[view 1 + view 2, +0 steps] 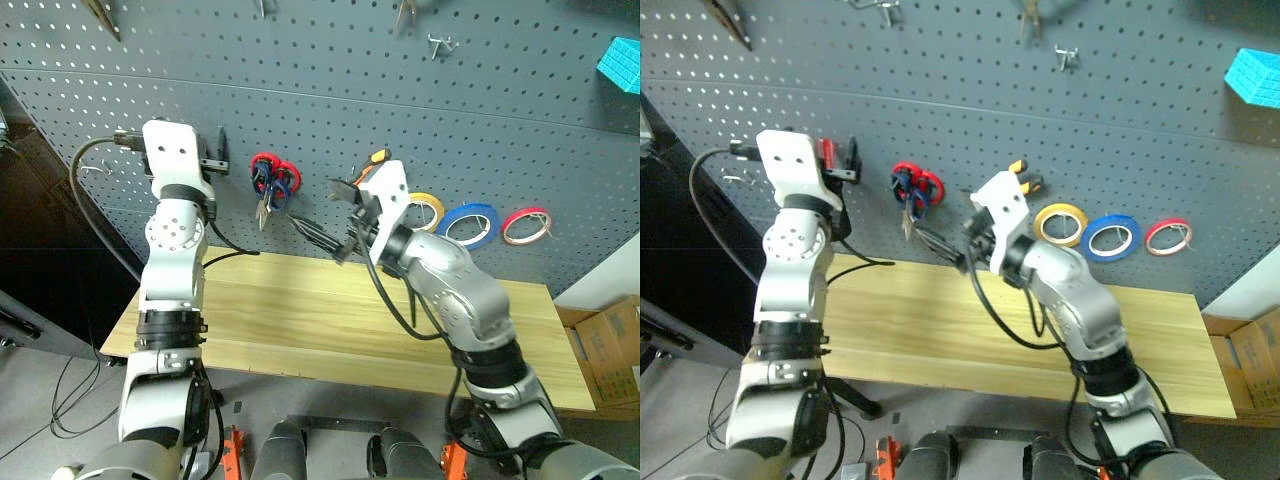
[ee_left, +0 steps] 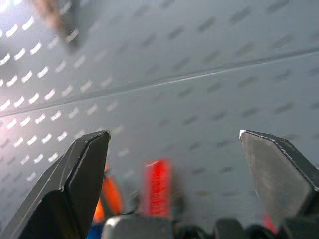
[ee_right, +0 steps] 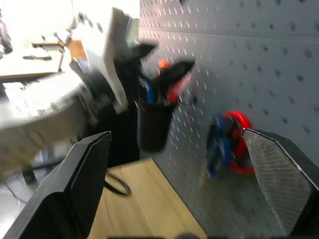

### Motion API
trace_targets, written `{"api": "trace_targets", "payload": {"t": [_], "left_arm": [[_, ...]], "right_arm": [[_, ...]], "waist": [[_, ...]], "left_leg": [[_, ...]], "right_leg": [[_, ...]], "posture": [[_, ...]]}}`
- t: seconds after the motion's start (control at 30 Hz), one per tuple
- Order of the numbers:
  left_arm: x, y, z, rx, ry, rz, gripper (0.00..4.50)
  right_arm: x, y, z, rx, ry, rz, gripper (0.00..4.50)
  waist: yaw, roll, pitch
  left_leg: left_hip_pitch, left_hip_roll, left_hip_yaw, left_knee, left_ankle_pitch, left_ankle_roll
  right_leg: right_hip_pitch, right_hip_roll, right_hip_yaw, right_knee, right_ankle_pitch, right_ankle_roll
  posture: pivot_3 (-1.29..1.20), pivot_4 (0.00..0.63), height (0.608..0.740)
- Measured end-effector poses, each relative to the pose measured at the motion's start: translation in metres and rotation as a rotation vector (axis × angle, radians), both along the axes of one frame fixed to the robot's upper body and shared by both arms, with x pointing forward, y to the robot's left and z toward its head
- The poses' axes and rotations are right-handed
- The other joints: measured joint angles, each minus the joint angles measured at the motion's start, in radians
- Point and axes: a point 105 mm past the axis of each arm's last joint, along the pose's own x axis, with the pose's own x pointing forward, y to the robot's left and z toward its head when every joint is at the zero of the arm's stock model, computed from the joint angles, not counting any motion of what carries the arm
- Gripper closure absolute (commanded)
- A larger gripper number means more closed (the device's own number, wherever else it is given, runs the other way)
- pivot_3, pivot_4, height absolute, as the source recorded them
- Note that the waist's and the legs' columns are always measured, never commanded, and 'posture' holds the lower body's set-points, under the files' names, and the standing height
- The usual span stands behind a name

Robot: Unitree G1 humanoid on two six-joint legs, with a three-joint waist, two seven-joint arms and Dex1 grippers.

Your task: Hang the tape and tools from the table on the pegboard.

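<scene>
Where hooks line pegboard (image 1: 420, 120) — scissors (image 1: 268, 190), tape (image 1: 471, 224)

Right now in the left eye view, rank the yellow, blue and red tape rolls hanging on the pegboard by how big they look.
1. Blue tape, the largest ring.
2. Red roll and yellow roll: too close to rank; the yellow one is partly hidden behind the right arm.

Head stereo pair looking down over the light wood-grain bench (image 1: 300, 320) toward the dark grey perforated pegboard (image 1: 330, 110); the left wrist camera is facing that pegboard closely, the right one looking sideways along it.
</scene>
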Motion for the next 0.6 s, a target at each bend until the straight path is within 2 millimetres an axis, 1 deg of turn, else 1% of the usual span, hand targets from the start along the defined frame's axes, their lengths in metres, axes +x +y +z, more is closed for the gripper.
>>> {"api": "trace_targets", "payload": {"t": [0.07,0.1,0.13,0.23,0.27,0.3,0.4,0.43,0.5,0.57,0.6], "left_arm": [[-0.011,-0.023,-0.016,-0.008,0.049,-0.075,0.03],[-0.016,-0.034,-0.028,-0.012,0.086,-0.108,0.03],[-0.021,-0.046,-0.045,-0.020,0.144,-0.143,0.03],[-0.033,-0.063,-0.082,-0.051,0.269,-0.198,0.03],[-0.038,-0.068,-0.094,-0.083,0.311,-0.215,0.03],[-0.043,-0.072,-0.112,-0.127,0.371,-0.228,0.03],[-0.052,-0.066,-0.146,-0.201,0.489,-0.205,0.03],[-0.055,-0.059,-0.162,-0.223,0.541,-0.179,0.03],[-0.060,-0.037,-0.189,-0.277,0.630,-0.098,0.03],[-0.064,-0.020,-0.206,-0.323,0.683,-0.036,0.03],[-0.064,-0.014,-0.210,-0.343,0.694,-0.017,0.03]], "right_arm": [[0.005,-0.022,-0.021,-0.047,0.027,-0.119,0.00],[0.007,-0.033,-0.030,-0.063,0.041,-0.187,0.00],[0.009,-0.046,-0.042,-0.084,0.063,-0.261,0.00],[0.008,-0.072,-0.063,-0.111,0.084,-0.414,0.00],[0.007,-0.083,-0.075,-0.124,0.108,-0.474,0.00],[0.004,-0.098,-0.091,-0.153,0.148,-0.547,0.00],[-0.001,-0.119,-0.114,-0.188,0.208,-0.653,0.00],[-0.003,-0.127,-0.120,-0.194,0.223,-0.694,0.00],[-0.006,-0.143,-0.132,-0.200,0.259,-0.774,0.00],[-0.009,-0.157,-0.145,-0.208,0.304,-0.843,0.00],[-0.012,-0.163,-0.151,-0.210,0.323,-0.870,0.00]], "waist": [[-0.001,0.002,-0.003],[-0.003,0.004,-0.004],[-0.005,0.005,-0.004],[-0.015,0.007,-0.008],[-0.022,0.011,-0.012],[-0.029,0.015,-0.015],[-0.040,0.018,-0.018],[-0.045,0.020,-0.019],[-0.054,0.022,-0.021],[-0.056,0.022,-0.021],[-0.056,0.022,-0.022]], "left_leg": [[0.005,0.000,0.001,0.000,0.000,0.000],[0.007,0.000,0.001,-0.001,0.000,0.000],[0.009,0.000,0.002,-0.001,0.000,0.000],[0.013,0.002,0.001,-0.001,0.000,0.000],[0.014,0.002,0.002,-0.001,0.000,0.000],[0.014,0.002,0.002,0.000,0.000,0.000],[0.016,0.001,0.002,0.000,0.000,0.001],[0.016,0.001,0.002,0.000,0.000,0.001],[0.017,0.001,0.001,0.000,0.000,0.001],[0.017,0.001,0.001,0.000,0.000,0.001],[0.017,0.001,0.001,0.000,0.000,0.001]], "right_leg": [[0.005,0.000,0.001,-0.002,0.000,0.000],[0.007,0.000,0.001,-0.002,0.000,0.000],[0.008,0.000,0.002,-0.001,-0.001,-0.001],[0.009,0.002,0.002,0.000,-0.006,-0.001],[0.010,0.002,0.003,0.000,-0.007,-0.002],[0.010,0.001,0.004,0.000,-0.007,-0.003],[0.010,0.002,0.005,0.001,-0.005,-0.005],[0.010,0.002,0.005,0.001,-0.005,-0.005],[0.010,0.002,0.004,0.001,-0.005,-0.006],[0.009,0.002,0.004,0.001,-0.005,-0.006],[0.010,0.002,0.004,0.001,-0.005,-0.006]], "posture": [[0.12,0.059,0.740],[0.11,0.058,0.740],[0.11,0.054,0.740],[0.09,0.049,0.740],[0.09,0.050,0.740],[0.08,0.049,0.740],[0.07,0.047,0.740],[0.06,0.045,0.740],[0.06,0.043,0.740],[0.05,0.039,0.740],[0.05,0.035,0.740]]}}
